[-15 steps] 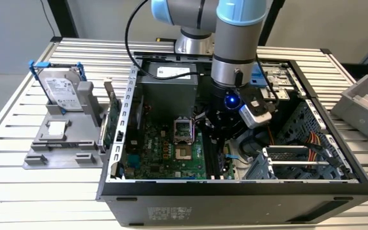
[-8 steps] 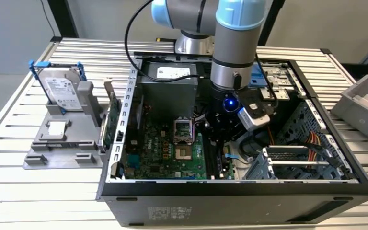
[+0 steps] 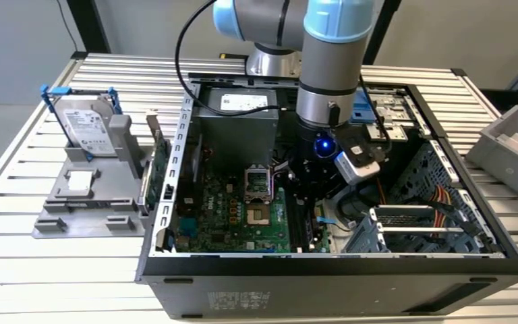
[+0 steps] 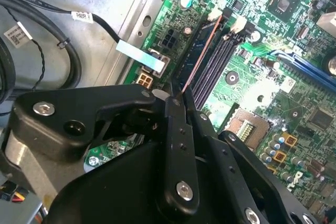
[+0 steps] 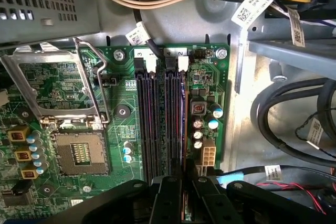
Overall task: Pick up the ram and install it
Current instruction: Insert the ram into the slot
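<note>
Down inside the open black computer case (image 3: 331, 270), the black two-fingered gripper (image 5: 184, 190) stands over the green motherboard (image 5: 210, 93); its fingers (image 4: 178, 129) are clamped on the thin ram stick (image 5: 184, 129), held edge-on in the outermost of the long dark memory slots (image 5: 157, 124), beside the bare metal processor socket (image 5: 79, 150); thick black cables (image 5: 294, 108) curl nearby.

Gripper (image 4: 181, 106): matt black plastic, metal screws. Motherboard (image 5: 210, 85): glossy green. Case (image 3: 331, 283): matt black metal.
</note>
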Motion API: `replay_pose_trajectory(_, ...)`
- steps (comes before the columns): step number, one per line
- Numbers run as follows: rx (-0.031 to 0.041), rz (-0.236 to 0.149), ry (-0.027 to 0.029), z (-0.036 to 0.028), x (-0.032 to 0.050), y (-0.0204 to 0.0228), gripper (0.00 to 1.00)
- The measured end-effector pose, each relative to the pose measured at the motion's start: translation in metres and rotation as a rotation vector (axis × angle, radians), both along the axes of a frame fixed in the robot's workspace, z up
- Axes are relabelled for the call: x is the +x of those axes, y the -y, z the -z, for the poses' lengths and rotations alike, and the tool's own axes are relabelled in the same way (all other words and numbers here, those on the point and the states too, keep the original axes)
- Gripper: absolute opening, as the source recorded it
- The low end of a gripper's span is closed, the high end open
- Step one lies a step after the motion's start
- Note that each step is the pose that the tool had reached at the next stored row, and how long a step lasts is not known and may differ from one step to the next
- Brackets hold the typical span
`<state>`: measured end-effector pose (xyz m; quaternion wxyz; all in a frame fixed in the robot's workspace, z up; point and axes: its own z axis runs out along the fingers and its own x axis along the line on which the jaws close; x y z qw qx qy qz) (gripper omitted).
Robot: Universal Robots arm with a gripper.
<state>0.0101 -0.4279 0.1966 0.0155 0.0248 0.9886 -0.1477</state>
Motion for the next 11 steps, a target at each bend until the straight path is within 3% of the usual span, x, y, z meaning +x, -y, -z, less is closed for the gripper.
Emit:
replay_pose_trajectory(2,0.0002,0.000,0.0001,0.0001,0.0000,0.0000,0.00)
replay_pose_trajectory(3,0.0057,0.000,0.0012,0.0015,0.0002,-0.0008,0.00)
replay_pose_trajectory(4,0.0044,0.000,0.0012,0.0016,0.0002,-0.0007,1.00)
replay_pose_trajectory(6,0.0003,0.000,-0.0008,-0.0011,0.0001,0.0000,1.00)
replay_pose_trajectory(7,0.0018,0.002,-0.0007,-0.0040,0.0001,-0.0001,1.00)
replay_pose_trajectory(11,0.0013,0.003,-0.0009,-0.0224,0.0001,0.0000,1.00)
